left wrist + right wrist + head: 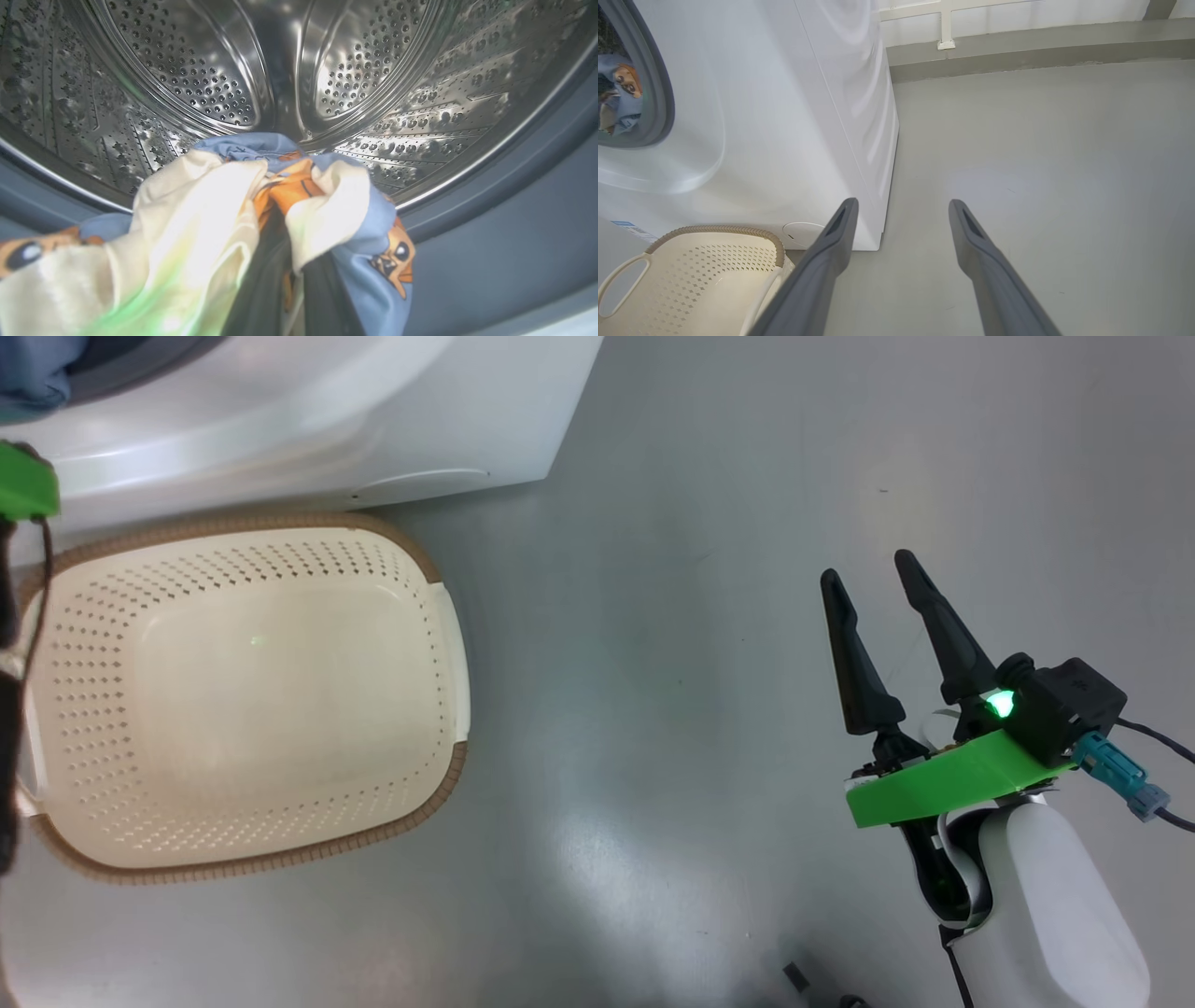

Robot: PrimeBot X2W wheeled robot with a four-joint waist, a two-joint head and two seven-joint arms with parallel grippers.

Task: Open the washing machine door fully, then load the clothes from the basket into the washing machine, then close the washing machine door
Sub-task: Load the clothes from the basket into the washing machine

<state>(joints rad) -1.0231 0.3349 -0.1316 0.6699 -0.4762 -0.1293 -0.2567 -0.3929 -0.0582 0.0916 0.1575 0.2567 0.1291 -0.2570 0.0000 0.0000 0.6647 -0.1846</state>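
My left gripper [287,261] is shut on the clothes [196,233], a light blue bundle with orange figures and cream lining draped over its dark fingers. It hangs at the mouth of the washing machine [327,420], just over the grey-blue gasket [514,210] and before the steel drum [187,60]. The same clothes [621,93] show in the opening in the right wrist view. The basket [252,700] stands on the floor against the machine's front with nothing in it. My right gripper [868,569] hovers open over bare floor, right of the basket. The washing machine door is out of view.
Grey floor [672,663] spreads to the right of the machine and basket. In the right wrist view the machine's side [859,93] runs back to a low grey wall base [1017,46]. A round cover [801,233] sits low on the machine's front.
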